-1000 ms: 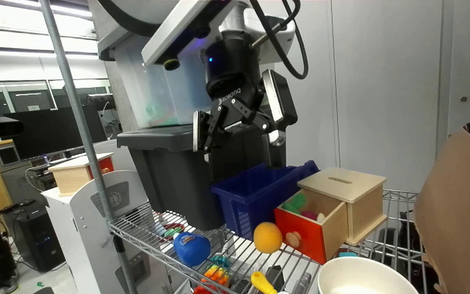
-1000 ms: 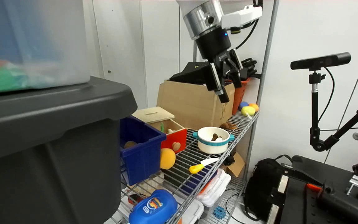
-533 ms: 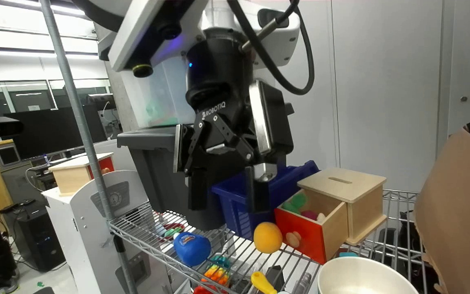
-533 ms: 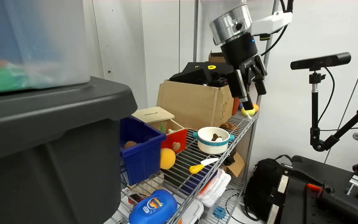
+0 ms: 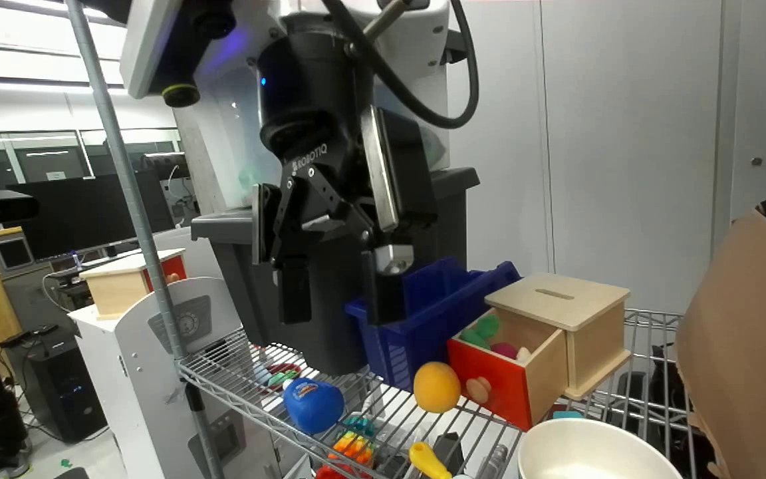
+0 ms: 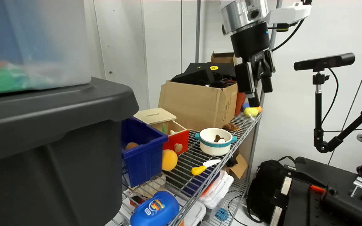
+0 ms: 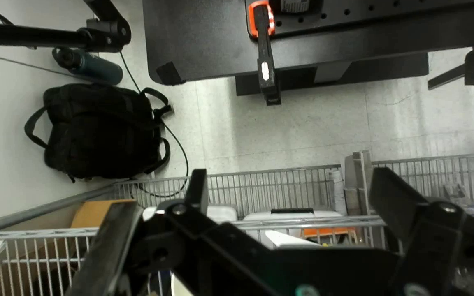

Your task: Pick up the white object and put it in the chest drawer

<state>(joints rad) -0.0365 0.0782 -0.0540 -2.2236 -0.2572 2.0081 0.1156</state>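
End effector: jaws wide apart, nothing held; small white piece, probable target, inside white teal-handled pot, below and picture-left of the jaws in an exterior view; long axis unclear

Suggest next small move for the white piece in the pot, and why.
I'd probably bring the open, seemingly empty hand in over the pot, above the white piece. The wrist view shows the lower shelf between its fingertips, not the pot, so it looks out of line. The chest drawer is already pulled open.
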